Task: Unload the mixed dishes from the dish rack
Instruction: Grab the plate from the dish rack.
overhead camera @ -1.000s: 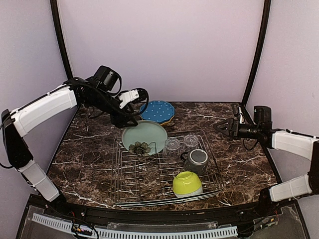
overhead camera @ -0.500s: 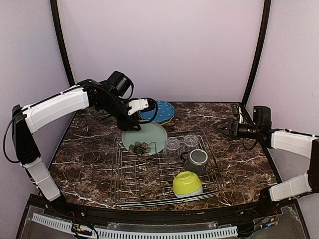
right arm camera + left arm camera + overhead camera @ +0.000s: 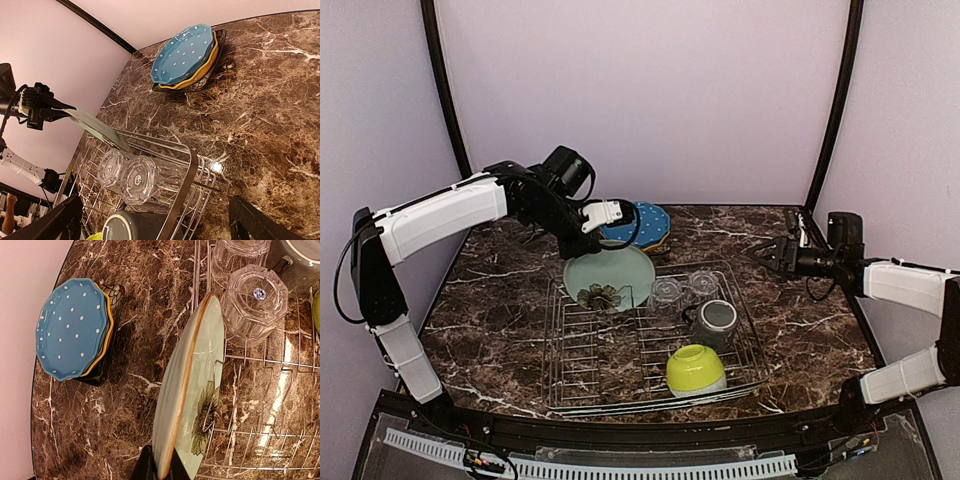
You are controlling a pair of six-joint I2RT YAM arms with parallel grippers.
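The pale teal plate [image 3: 187, 405], round and glossy with a thin brown rim and a dark painted flower, stands on edge in the upper-left corner of the dish rack [image 3: 620, 385], a low silver wire grid at lower centre of the top view. The left tool [image 3: 162, 471] is clamped on its rim. Also in the rack are two clear glasses [image 3: 252, 305], faceted and upturned, one dark grey mug [image 3: 715, 322] and one smooth lime-green bowl [image 3: 696, 368], upside down. Above the rack, two scalloped plates and a square-cornered dish are stacked on the table [image 3: 500, 300] of brown veined marble: dotted blue plate [image 3: 638, 224] on top, then yellow, then black floral. At right, the right tool [image 3: 765, 253] hangs with its fingers apart
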